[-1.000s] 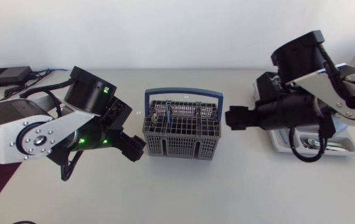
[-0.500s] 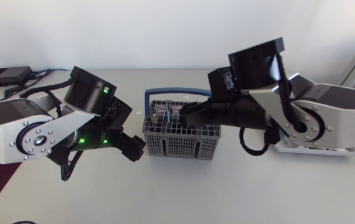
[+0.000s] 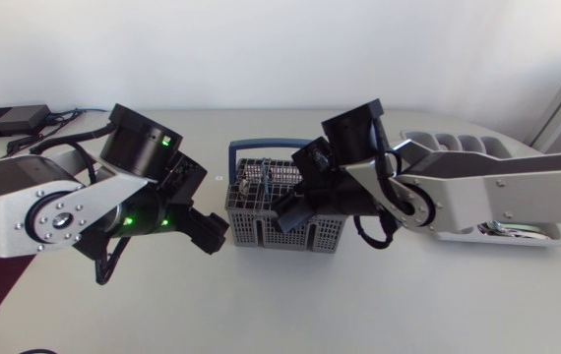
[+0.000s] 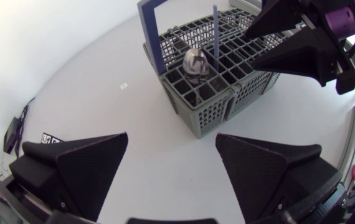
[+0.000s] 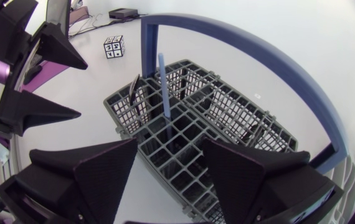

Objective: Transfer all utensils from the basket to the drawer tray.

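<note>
Grey basket (image 3: 290, 236) (blue-handled utensil (image 5: 163, 87) inside) beneath spread right claw (image 5: 169, 146)

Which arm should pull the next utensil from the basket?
Right arm: its jaws stand open over the basket, the blue utensil just ahead, and the tray is nearer it. The left arm sits beside the basket.

The right arm is swinging across from above the drawer tray (image 3: 455, 146) (now uncovered) to the basket (image 3: 251, 232). Its right gripper (image 3: 284, 218) is lowering over the grid, fingers apart. A blue handle (image 5: 164, 84), perhaps a utensil's, is now coming up just ahead of the claw.
</note>
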`<state>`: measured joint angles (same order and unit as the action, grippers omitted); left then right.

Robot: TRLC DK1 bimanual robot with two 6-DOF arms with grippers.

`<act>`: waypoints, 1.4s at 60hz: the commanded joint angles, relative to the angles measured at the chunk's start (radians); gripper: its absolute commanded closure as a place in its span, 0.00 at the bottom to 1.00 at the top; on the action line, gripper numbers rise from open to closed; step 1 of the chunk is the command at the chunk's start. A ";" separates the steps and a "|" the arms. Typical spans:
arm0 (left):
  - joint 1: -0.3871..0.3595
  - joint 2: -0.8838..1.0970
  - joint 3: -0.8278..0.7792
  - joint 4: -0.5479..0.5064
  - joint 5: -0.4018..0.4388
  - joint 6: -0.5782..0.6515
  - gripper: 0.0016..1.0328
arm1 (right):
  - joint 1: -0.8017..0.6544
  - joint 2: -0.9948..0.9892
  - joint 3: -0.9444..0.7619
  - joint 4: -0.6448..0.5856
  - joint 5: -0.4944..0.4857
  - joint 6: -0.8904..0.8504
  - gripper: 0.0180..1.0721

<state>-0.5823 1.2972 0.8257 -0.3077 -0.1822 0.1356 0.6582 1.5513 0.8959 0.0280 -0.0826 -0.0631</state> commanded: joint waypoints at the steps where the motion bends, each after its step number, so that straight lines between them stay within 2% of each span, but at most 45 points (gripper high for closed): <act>1: 0.009 0.011 -0.003 0.004 -0.005 0.016 0.05 | 0.012 0.027 0.026 0.036 -0.005 -0.040 0.38; 6: 0.009 0.011 -0.003 0.004 -0.005 0.016 0.05 | 0.012 0.036 0.038 0.049 -0.005 -0.041 0.44; 31: 0.009 0.013 -0.005 0.015 -0.005 0.016 0.05 | 0.020 0.130 0.138 0.047 0.009 -0.030 0.45; 44: 0.010 0.014 -0.008 0.021 -0.005 0.018 0.05 | 0.032 0.167 0.167 0.059 0.037 -0.032 0.78; 55: 0.009 0.014 -0.014 0.025 -0.005 0.015 0.05 | 0.055 0.150 0.126 0.101 0.063 -0.032 0.89; 62: 0.002 0.016 -0.025 0.038 -0.005 0.012 0.05 | 0.073 0.124 0.084 0.141 0.098 -0.038 0.90; 84: -0.001 0.013 -0.026 0.039 -0.005 0.007 0.05 | 0.081 0.023 0.003 0.199 0.109 -0.038 0.92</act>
<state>-0.5789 1.2972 0.8219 -0.2710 -0.1822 0.1356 0.7258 1.6188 0.9363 0.2024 0.0269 -0.0982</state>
